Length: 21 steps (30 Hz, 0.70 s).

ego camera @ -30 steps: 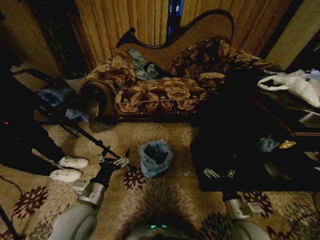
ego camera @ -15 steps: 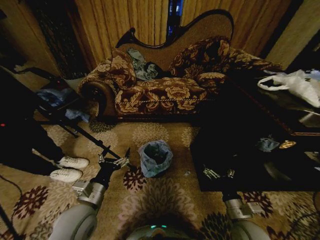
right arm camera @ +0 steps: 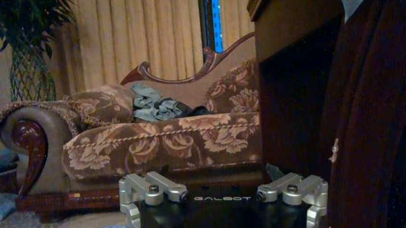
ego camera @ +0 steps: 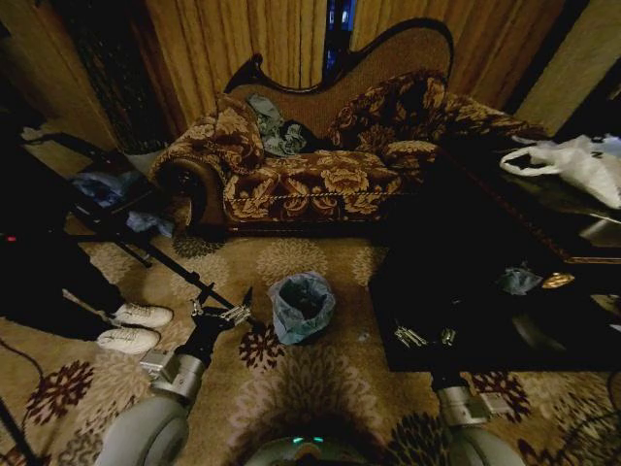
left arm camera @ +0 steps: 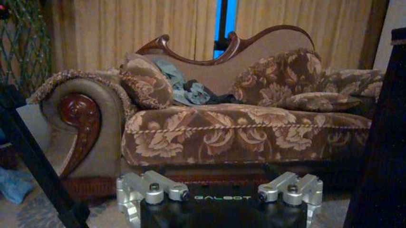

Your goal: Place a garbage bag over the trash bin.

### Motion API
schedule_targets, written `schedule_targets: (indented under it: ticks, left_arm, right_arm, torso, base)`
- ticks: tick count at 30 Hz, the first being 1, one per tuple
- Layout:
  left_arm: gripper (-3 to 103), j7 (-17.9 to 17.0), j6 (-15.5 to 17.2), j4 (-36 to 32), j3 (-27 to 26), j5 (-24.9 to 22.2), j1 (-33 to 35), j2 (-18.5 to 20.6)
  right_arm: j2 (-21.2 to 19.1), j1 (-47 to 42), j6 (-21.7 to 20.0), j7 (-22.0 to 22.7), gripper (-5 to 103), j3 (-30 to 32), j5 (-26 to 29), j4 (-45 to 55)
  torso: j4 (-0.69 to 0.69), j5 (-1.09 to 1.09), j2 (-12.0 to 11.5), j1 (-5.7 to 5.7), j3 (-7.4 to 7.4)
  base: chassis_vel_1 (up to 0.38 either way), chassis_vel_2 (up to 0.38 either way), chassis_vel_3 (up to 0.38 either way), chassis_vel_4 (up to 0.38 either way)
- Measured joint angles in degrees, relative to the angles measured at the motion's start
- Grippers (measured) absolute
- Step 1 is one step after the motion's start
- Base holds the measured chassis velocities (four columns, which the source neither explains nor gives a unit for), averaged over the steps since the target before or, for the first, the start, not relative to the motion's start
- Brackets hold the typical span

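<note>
Setting: home living room, dim.
Carved floral sofa [ego camera: 320,155] at 12 o'clock, drawn curtains [ego camera: 243,39] behind it, patterned carpet [ego camera: 310,388], dark table [ego camera: 543,223] at 2 o'clock.

Trash bin [ego camera: 301,313]: its black wall is being covered by the garbage bag [ego camera: 312,288].
Left gripper [left arm camera: 219,199]: fingertips are inside the picture's edge.
Right gripper [right arm camera: 222,199]: fingertips are inside the edge.
White bag [ego camera: 572,163]: the edge is cutting it.

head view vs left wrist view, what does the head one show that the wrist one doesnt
The head view has the trash bin on the carpet with the garbage bag lining it, the left gripper beside it, the right gripper, white sneakers and a white plastic bag. The left wrist view gives a low, close look at the sofa's carved wooden arm. Both share the floral sofa and curtains.
</note>
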Motion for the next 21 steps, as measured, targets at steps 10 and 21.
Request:
schedule_targets:
  ticks: [10,21]
  left_arm:
    - [100,0.0,0.0,0.0,0.0,0.0,0.0,0.0]
    - [100,0.0,0.0,0.0,0.0,0.0,0.0,0.0]
  right_arm:
    - [0.0,0.0,0.0,0.0,100,0.0,0.0,0.0]
    - [0.0,0.0,0.0,0.0,100,0.0,0.0,0.0]
  torso:
    - [0.0,0.0,0.0,0.0,0.0]
    - [0.0,0.0,0.0,0.0,0.0]
  base:
    - [0.0,0.0,0.0,0.0]
    - [0.0,0.0,0.0,0.0]
